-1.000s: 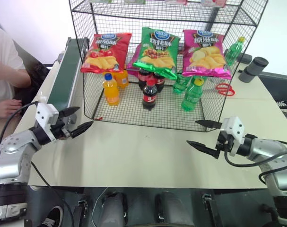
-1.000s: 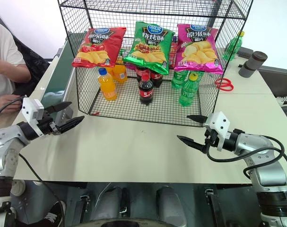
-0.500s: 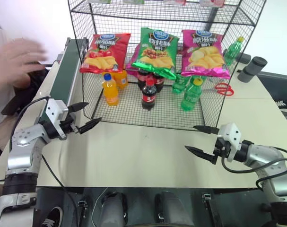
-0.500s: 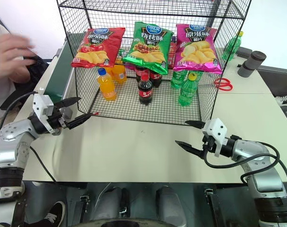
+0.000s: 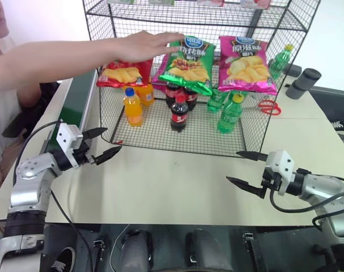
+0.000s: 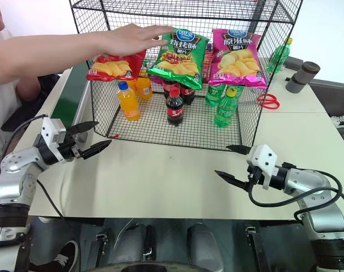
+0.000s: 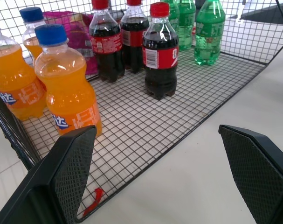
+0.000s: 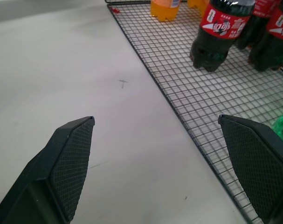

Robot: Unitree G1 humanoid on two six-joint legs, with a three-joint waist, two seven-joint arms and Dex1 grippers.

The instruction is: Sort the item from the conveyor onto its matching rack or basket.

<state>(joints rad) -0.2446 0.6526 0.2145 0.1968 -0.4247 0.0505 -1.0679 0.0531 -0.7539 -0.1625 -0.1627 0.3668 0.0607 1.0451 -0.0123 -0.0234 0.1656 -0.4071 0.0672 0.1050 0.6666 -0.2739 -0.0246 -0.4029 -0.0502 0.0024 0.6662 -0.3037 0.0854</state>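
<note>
The green crisp bag (image 5: 189,63) hangs on the front of the black wire rack (image 5: 257,122), between a red crisp bag (image 5: 122,73) and a pink one (image 5: 243,63). A person's hand (image 5: 152,44) lies over the top of the red bag and touches the green bag's upper corner. The dark green conveyor (image 5: 81,99) runs along the left, partly hidden by the person's arm. My left gripper (image 5: 112,140) is open near the rack's front left corner. My right gripper (image 5: 233,166) is open above the table, in front of the rack's right side.
Orange bottles (image 7: 69,88), cola bottles (image 7: 160,51) and green bottles (image 7: 209,28) stand on the rack's floor. Red scissors (image 5: 268,106), a grey cylinder (image 5: 304,81) and a green bottle (image 5: 280,59) lie right of the rack. The person's forearm (image 5: 52,62) spans the conveyor.
The person's arm has reached from the left across the conveyor to the rack, and the hand now rests on the red and green bags. Both grippers stay open and about where they were.
</note>
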